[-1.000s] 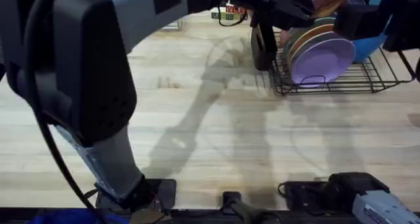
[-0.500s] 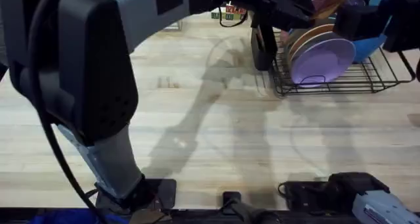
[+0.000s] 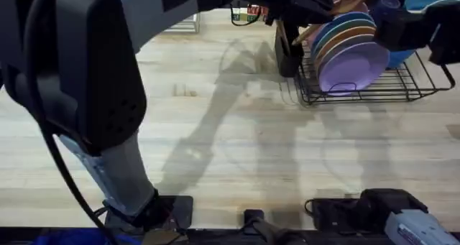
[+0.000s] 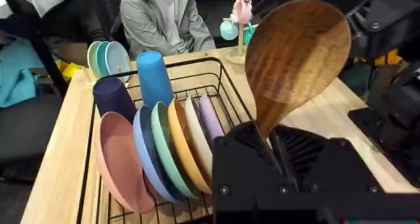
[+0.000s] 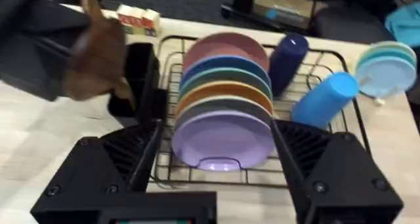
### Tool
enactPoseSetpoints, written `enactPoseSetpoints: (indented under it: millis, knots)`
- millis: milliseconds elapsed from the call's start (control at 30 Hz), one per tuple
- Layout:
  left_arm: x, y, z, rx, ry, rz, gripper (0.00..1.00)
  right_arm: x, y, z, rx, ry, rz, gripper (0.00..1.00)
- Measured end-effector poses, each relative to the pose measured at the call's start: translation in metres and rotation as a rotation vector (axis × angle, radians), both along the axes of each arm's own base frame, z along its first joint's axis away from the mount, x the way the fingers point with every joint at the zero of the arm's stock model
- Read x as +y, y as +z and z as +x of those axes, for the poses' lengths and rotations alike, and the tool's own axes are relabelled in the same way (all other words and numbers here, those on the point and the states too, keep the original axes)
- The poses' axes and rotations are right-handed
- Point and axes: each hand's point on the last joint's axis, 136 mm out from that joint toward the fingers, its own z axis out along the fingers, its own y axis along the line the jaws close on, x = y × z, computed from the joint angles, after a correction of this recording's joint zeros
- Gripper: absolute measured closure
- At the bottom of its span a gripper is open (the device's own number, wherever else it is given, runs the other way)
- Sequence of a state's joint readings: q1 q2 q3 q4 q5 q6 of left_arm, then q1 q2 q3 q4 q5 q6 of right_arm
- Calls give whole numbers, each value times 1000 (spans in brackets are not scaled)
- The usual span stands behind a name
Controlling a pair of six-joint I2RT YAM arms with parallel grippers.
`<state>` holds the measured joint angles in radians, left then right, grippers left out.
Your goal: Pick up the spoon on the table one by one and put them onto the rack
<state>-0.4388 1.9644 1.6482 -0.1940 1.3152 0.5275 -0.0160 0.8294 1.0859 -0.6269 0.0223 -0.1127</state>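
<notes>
Left wrist view: your left gripper (image 4: 272, 142) is clamped on the dark brown wooden spoon (image 4: 295, 53), just beside the black wire dish rack (image 4: 226, 96); a person in a grey jacket sits behind. Right gripper (image 5: 216, 175) gapes empty.

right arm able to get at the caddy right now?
Probably not cleanly. The left gripper, holding the spoon, hangs right by the caddy at the rack's end, blocking the right gripper's approach.
</notes>
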Motion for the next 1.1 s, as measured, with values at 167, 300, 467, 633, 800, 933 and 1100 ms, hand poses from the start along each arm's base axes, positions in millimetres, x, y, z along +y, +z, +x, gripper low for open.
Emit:
enactPoseSetpoints:
  millis: [167,300,467,633,800,933,1100]
  knots:
    - [6,0,5,6,14,-1,958,-10,-2,-1,9,-34,0,8]
    - [11,0,10,6,28,-1,958,-10,-2,-1,9,-34,0,8]
    - [14,0,13,5,38,0,958,-10,-2,-1,9,-34,0,8]
    - [10,0,9,5,28,1,957,-10,-2,-1,9,-34,0,8]
    - [-1,-3,3,5,20,14,957,-10,-2,-1,9,-34,0,8]
    - [-6,-11,0,41,37,53,957,-10,-2,-1,9,-34,0,8]
    - [-3,-23,6,74,87,107,957,-10,-1,-1,6,-34,0,8]
